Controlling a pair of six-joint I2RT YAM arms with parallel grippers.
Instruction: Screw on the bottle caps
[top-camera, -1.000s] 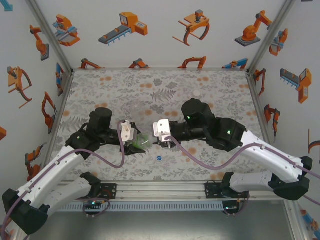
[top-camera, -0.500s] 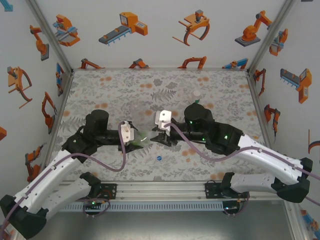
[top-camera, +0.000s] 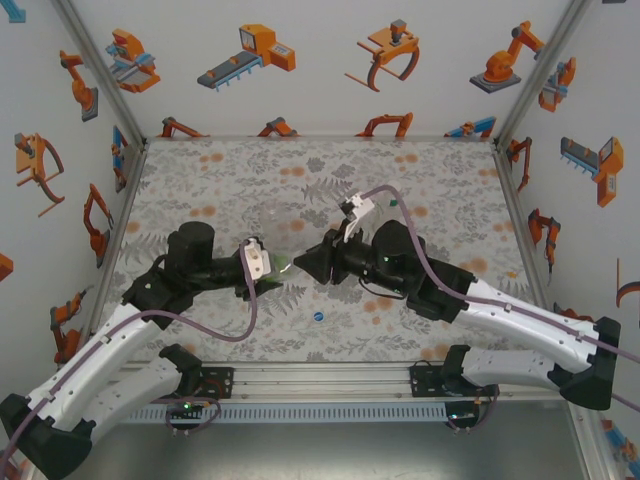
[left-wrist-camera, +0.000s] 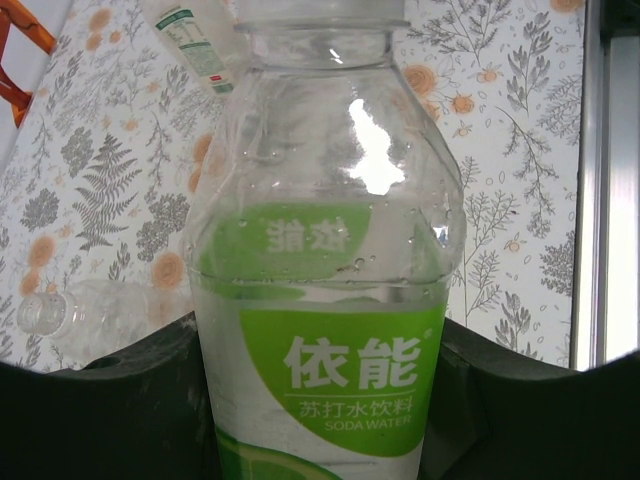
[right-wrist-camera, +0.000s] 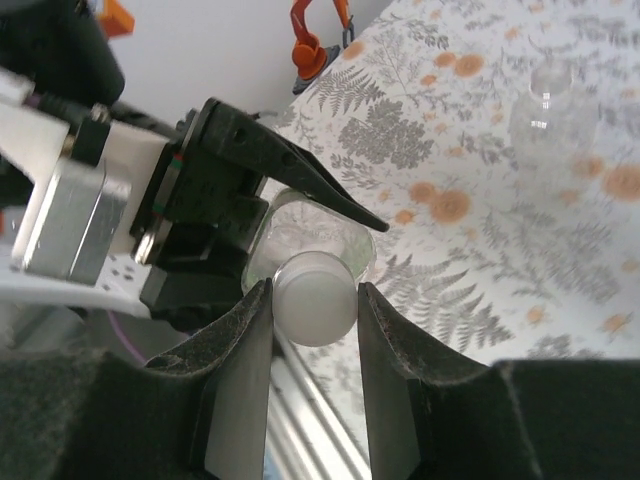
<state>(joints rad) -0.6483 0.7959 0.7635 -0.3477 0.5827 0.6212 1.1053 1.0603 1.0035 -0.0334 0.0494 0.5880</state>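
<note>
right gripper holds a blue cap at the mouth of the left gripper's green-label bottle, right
No: the right wrist view shows the cap in the right gripper is white, not blue. The green-label bottle is in the left gripper.

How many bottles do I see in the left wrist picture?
3. The green-labelled bottle is in the centre, between the left jaws; a clear bottle lies on the table at the left; a labelled bottle lies at the top edge, partly cut off.
</note>
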